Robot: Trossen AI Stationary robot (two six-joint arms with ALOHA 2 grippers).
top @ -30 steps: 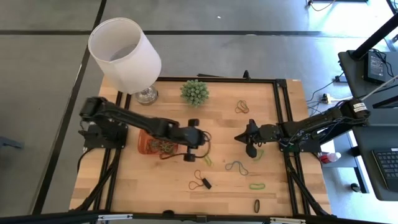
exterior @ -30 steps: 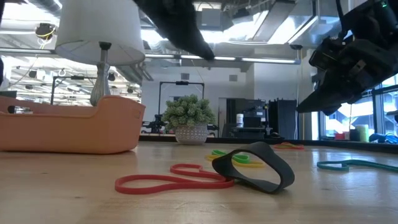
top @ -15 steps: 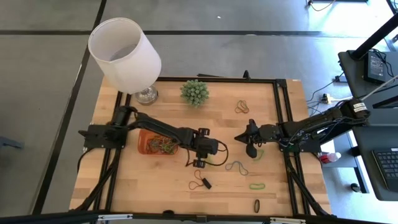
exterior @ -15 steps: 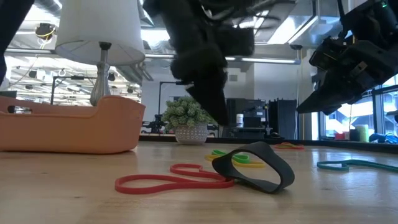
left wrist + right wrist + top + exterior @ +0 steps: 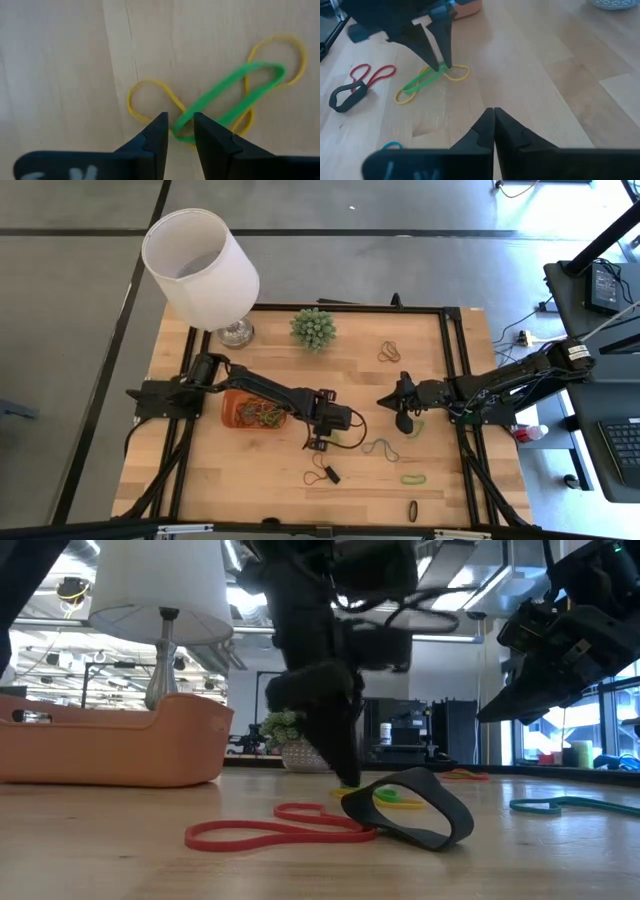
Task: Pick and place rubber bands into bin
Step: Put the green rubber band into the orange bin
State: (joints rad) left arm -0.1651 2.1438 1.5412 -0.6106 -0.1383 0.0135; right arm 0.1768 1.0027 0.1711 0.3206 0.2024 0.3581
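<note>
I have the left gripper [image 5: 179, 131] down at the table near the middle of the high view, its fingers a little apart, straddling the crossing of a thin green rubber band [image 5: 230, 97] and a yellow rubber band [image 5: 150, 102] that lie linked on the wood. The small orange bin [image 5: 236, 412] sits left of centre, with bands inside. My right gripper [image 5: 493, 126] hovers right of centre, fingers pressed together, holding nothing.
</note>
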